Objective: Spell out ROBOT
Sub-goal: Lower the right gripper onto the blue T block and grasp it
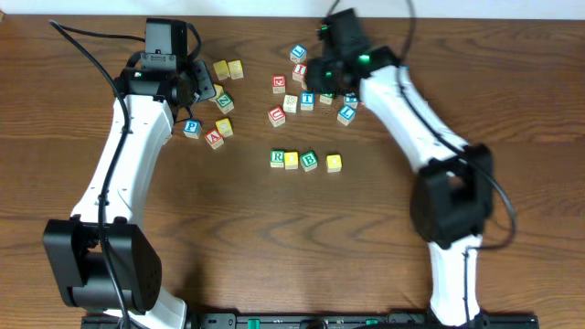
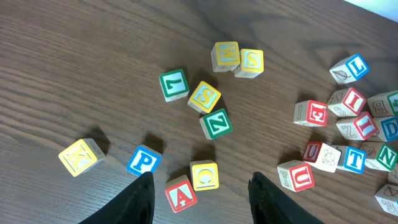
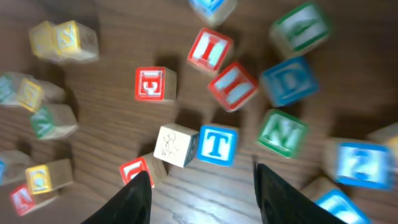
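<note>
Wooden blue-letter T cube [image 3: 216, 144] sits in the upper-right pile, right hand [image 3: 200, 186] hovering over it part-open and empty, apparently because the centre-frame cube row [image 1: 305, 161] lacks its T; left hand [image 2: 200, 186] likewise open, empty.

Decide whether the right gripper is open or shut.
Open: the right gripper shows its fingers wide apart, with nothing gripped between them.

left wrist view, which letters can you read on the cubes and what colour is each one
"P": blue P cube
"A": red A cube
"Z": green Z cube
"S": yellow S cube
"U": red U cube
"T": blue T cube
"L": blue L cube
"N": green N cube
Pale yellow cube at far left: letter too faint to read.
</note>
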